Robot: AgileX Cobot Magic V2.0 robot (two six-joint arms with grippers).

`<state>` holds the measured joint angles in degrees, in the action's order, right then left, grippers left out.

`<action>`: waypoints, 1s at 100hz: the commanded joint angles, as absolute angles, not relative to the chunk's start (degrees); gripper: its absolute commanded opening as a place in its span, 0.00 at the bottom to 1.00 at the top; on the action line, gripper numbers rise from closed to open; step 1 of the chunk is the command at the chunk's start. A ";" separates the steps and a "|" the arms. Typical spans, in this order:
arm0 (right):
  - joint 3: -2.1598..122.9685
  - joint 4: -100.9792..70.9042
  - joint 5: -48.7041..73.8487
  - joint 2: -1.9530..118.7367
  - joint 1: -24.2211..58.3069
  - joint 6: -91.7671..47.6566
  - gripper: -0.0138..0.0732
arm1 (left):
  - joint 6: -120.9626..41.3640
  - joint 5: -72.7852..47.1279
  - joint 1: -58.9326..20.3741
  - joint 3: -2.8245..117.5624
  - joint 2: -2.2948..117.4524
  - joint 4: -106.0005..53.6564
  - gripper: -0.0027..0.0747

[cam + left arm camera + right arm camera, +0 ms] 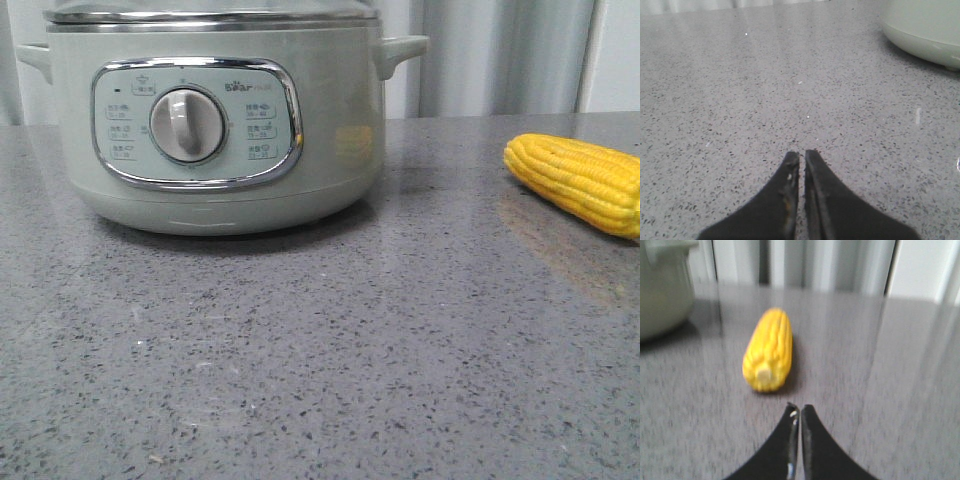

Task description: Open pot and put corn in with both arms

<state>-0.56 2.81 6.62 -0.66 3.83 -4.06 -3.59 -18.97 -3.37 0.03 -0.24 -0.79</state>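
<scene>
The pale-green pot stands on the table at the left of the front view, its lid on, its dial and "Bear" panel facing me. Its lower wall shows in the left wrist view and its edge in the right wrist view. The yellow corn lies on the table at the right. In the right wrist view the corn lies just ahead of my right gripper, which is shut and empty. My left gripper is shut and empty over bare table, apart from the pot. Neither gripper shows in the front view.
The grey speckled table fills the front. A pale curtain hangs behind the table's far edge.
</scene>
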 commanded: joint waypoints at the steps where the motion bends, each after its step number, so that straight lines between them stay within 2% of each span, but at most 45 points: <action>1: -1.72 2.98 -3.36 -1.86 3.41 -4.71 0.08 | -3.00 -16.65 -3.03 -0.50 -2.18 -1.28 0.01; 16: -1.72 2.98 -8.94 -1.86 3.41 -4.71 0.08 | -3.00 -16.30 -3.03 -0.50 -2.18 -1.16 0.01; 35: -1.72 -4.97 -4.39 -1.86 3.41 -4.14 0.08 | -3.00 -11.46 -3.03 -0.50 -2.18 -3.42 0.01; 54: -1.72 -11.65 -4.71 -1.86 3.41 -4.14 0.08 | -3.00 0.00 -3.03 -0.50 -2.18 -22.12 0.01; 81: -0.94 -33.14 -9.18 -1.86 3.41 -4.14 0.08 | -3.00 6.08 -3.03 -0.40 -2.18 -40.36 0.01; 90: 2.05 -33.78 -3.69 -1.58 3.41 -4.14 0.08 | -3.46 6.42 -3.03 1.41 -2.18 -38.68 0.01; 100: 8.68 -27.68 6.13 0.13 3.41 -4.14 0.08 | -5.40 0.00 -3.03 6.11 -1.11 -32.12 0.01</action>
